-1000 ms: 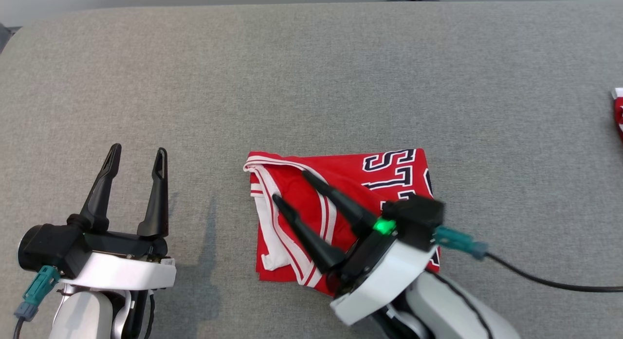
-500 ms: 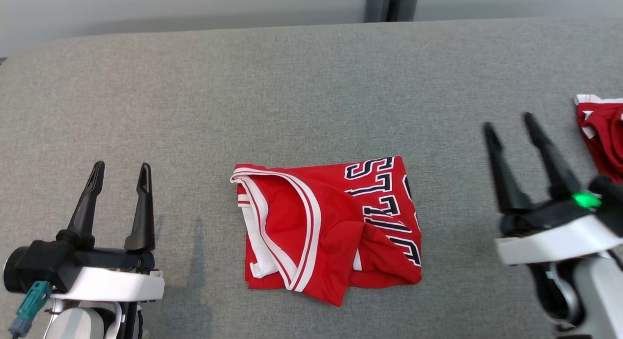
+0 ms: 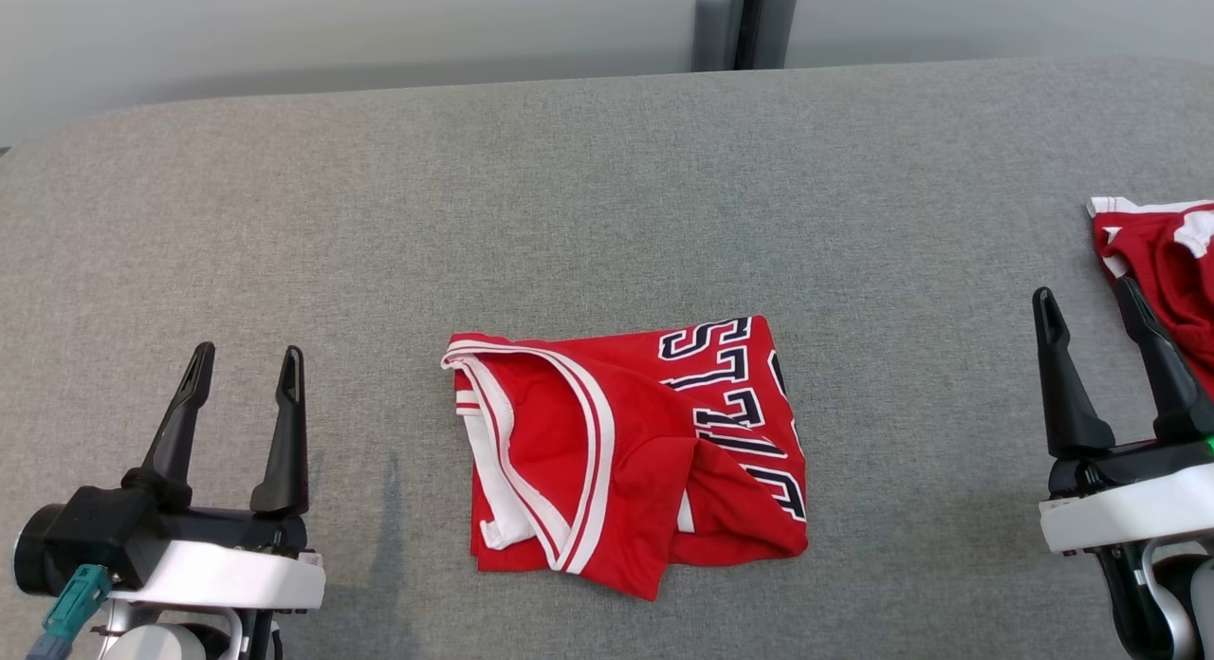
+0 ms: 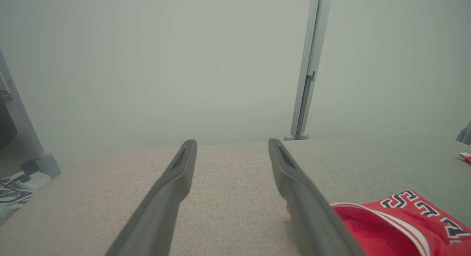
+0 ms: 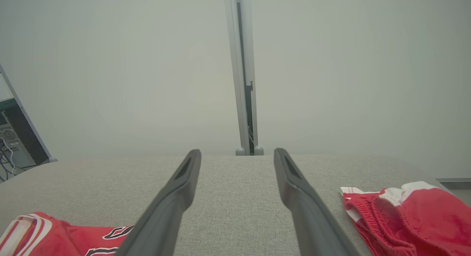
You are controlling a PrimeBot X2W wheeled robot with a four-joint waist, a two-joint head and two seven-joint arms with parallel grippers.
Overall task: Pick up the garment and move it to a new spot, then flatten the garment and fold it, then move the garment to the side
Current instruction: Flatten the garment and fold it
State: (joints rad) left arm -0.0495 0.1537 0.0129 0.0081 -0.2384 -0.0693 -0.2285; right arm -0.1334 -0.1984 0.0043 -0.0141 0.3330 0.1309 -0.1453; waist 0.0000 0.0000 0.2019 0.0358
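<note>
Red jersey [image 3: 626, 451] is lying folded on the desk [image 3: 569, 214], second red garment [image 3: 1162, 262] sitting far right. Two tools: left tool [image 3: 248, 355] and right tool [image 3: 1085, 292] are both gaping, empty.

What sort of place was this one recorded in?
Likely a lab or test room: a grey fabric-covered work surface, bare pale wall panels joined by a metal post, and a computer tower off to one side.

The garment [image 3: 626, 451] is smooth red cloth with a faint sheen — its white trim looks ribbed. The table [image 3: 569, 214] wears a matt grey weave, coarse-grained. The left gripper [image 3: 248, 350] and right gripper [image 3: 1085, 287] have matt, dark, plastic-looking fingers.
</note>
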